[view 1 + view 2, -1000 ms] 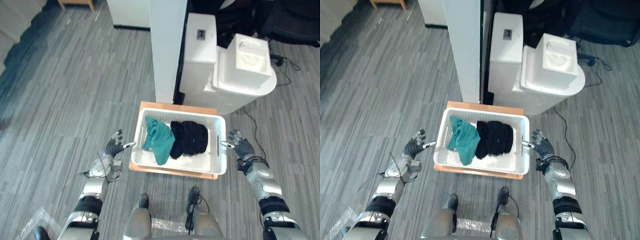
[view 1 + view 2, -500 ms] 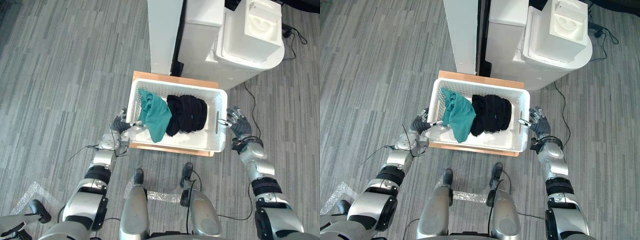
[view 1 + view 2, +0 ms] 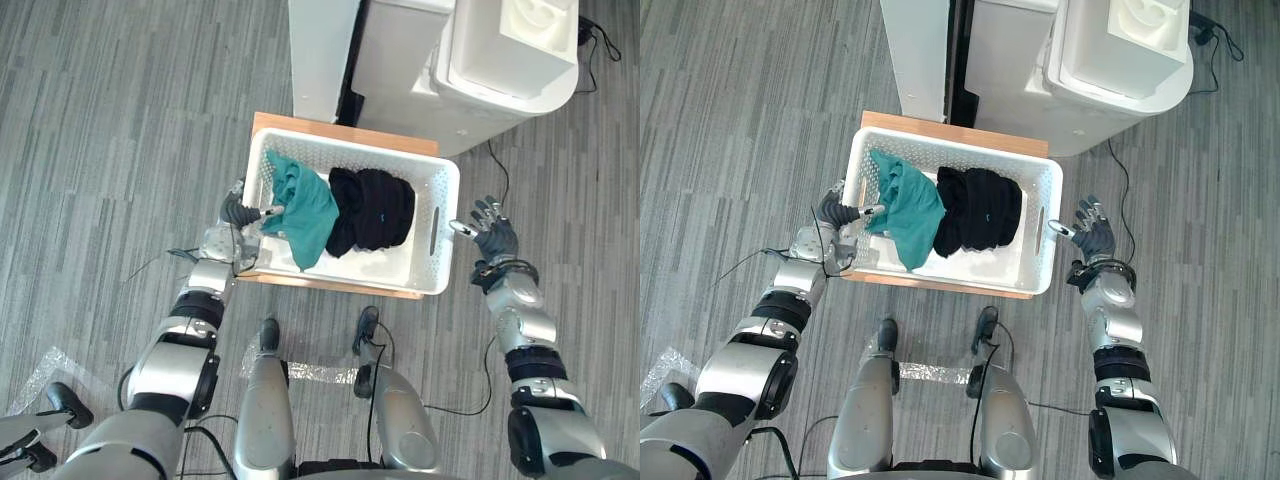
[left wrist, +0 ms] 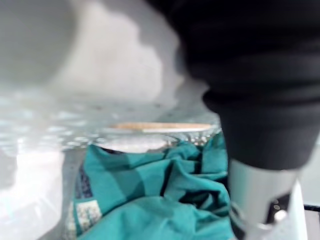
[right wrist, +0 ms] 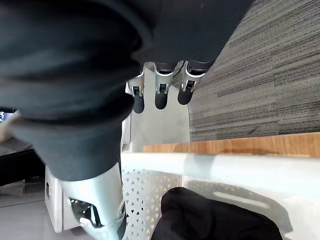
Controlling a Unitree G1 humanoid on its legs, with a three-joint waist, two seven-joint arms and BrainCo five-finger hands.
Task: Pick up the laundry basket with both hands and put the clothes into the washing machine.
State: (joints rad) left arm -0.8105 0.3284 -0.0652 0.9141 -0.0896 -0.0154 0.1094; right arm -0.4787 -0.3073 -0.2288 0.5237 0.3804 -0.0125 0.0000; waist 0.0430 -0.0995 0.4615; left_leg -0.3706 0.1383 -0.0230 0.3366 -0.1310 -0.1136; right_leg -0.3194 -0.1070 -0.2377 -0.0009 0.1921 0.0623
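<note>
Left eye view, laundry basket (image 3: 385, 268) lengthwise left-right, right hand (image 3: 495, 238) splayed, left hand (image 3: 238, 214) unclear

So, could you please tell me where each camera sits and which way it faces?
Left eye view: on the head, looking down at the white perforated plastic laundry basket on a wooden board; left hand and right hand show.
Right eye view: beside it, same scene, same hands.
Left wrist view: on the left wrist, facing the teal garment; dark cover.
Right wrist view: on the right wrist, facing the black garment; cover, straight fingers.
Both wrist views show the basket.
</note>
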